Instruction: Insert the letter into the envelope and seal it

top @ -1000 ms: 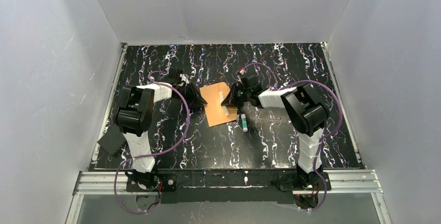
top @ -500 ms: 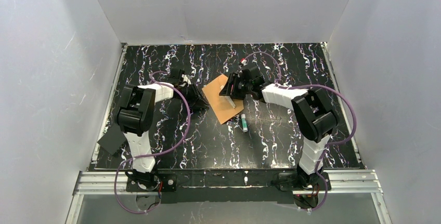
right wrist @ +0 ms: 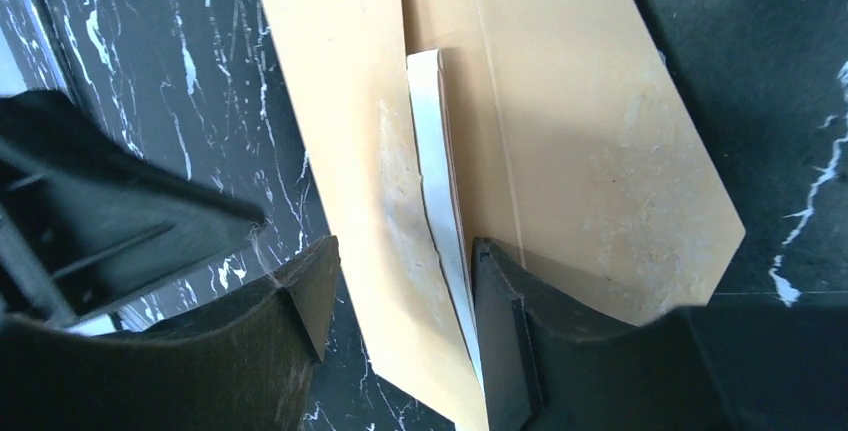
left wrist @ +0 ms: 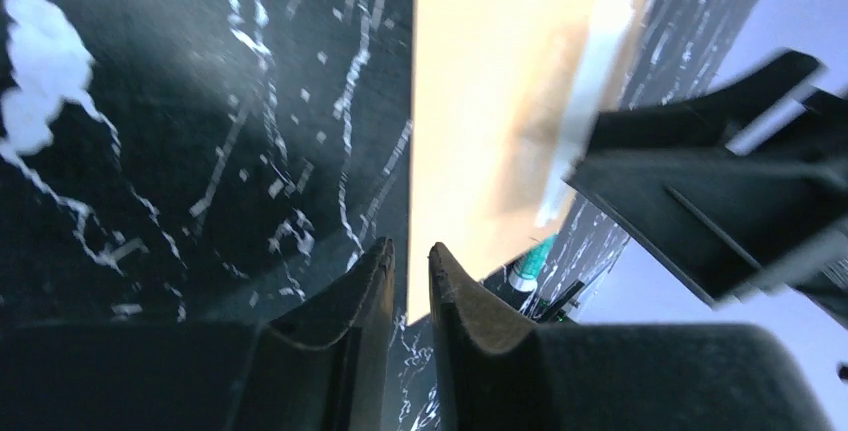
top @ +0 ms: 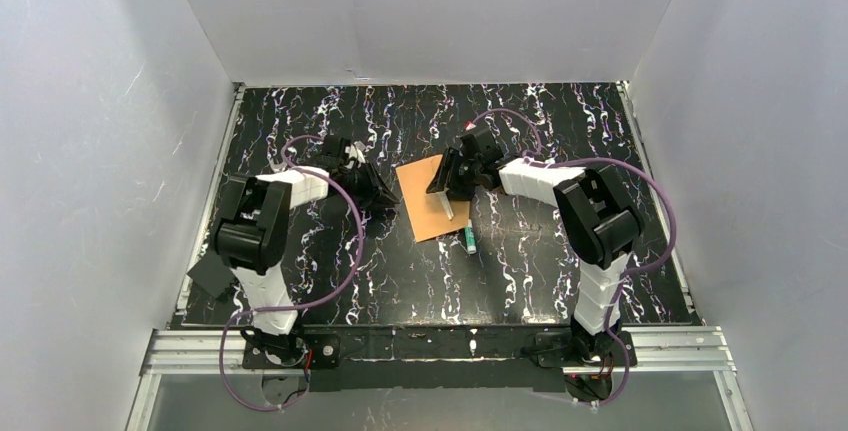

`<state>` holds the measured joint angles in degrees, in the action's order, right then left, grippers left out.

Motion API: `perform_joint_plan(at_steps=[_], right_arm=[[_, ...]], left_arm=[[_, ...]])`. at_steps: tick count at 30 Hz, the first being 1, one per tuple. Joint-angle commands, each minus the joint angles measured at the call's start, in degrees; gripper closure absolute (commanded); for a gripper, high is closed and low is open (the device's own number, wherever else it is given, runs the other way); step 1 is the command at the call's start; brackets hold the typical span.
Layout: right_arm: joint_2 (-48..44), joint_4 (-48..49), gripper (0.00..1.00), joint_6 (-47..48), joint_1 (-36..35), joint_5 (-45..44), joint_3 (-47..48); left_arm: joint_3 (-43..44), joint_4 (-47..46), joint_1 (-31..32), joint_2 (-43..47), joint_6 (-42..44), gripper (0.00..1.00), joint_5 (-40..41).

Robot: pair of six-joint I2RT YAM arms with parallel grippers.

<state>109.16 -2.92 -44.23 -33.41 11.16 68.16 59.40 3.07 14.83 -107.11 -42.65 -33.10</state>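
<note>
The envelope lies flat on the desk with its flap open and not yet sealed. The right gripper is released, its fingers astride a pale layered edge at the mouth (judged to be the letter, tucked inside). The left gripper is nearly closed on nothing. It sits at the opposite edge, probably to brace the envelope for sealing.

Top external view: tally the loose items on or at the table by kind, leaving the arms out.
Orange envelope: 1
Small green-and-white tube: 1
Black flat piece at the left edge: 1
Total: 3
</note>
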Motion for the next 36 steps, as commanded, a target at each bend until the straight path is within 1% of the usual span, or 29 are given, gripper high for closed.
perform_joint_plan(at_steps=[1,5,6,10,14,17,18,20,22,24,26,29,33,36], right_arm=[[1.79,2.11,0.41,-6.53,-0.25,2.04,1.47],[2.61,2.4,0.41,-7.58,-0.25,3.52,1.14],[2.63,4.04,0.41,-8.02,-0.25,3.84,0.87],[2.91,7.04,0.41,-9.92,-0.33,5.41,-0.07],[2.97,6.08,0.41,-8.86,-0.34,5.57,0.69],[2.23,3.36,0.4,-6.41,-0.28,3.55,1.58],[2.0,2.04,0.4,-5.21,-0.28,2.71,1.95],[1.58,-1.69,0.41,-2.44,-0.3,0.45,2.88],[1.28,-4.19,0.46,0.52,-0.3,-1.73,3.47],[1.1,-6.0,0.5,2.09,-0.25,-3.3,3.81],[1.16,-5.15,0.54,2.61,-0.25,-2.6,3.46],[2.4,-4.96,0.56,3.14,-0.24,-0.88,4.38],[3.59,-4.51,0.61,3.01,-0.25,0.55,4.78],[4.05,-3.24,0.67,2.95,-0.25,1.71,4.8]], left_arm=[[-3.99,-8.93,0.27,7.59,-0.38,0.84,-3.77],[-7.55,-15.67,0.46,6.73,-3.53,0.86,-6.69],[-7.73,-16.43,0.67,6.36,-3.97,0.86,-7.14],[-5.89,-16.94,1.66,2.17,-4.47,0.88,-9.89],[-5.71,-16.85,2.66,-0.5,-4.79,0.9,-8.61],[-5.89,-12.15,2.65,-0.93,-3.75,0.91,-4.32],[-5.2,-9.44,2.66,-1.1,-2.63,0.92,-2.74],[-2.61,-0.87,2.71,-2.0,1.1,0.94,1.3],[-1.74,3.39,2.68,-2.73,2.47,0.95,2.96],[-1.45,3.78,2.73,-3.24,2.66,0.96,2.54],[-1.54,2.49,2.75,-3.91,1.63,0.94,0.97],[-1.33,0.69,2.75,-3.9,0.33,0.91,-1.46],[0.83,0.96,2.73,-2.28,0.27,0.81,-4.08],[2.91,1.41,2.67,-0.11,-0.04,0.73,-5.4]])
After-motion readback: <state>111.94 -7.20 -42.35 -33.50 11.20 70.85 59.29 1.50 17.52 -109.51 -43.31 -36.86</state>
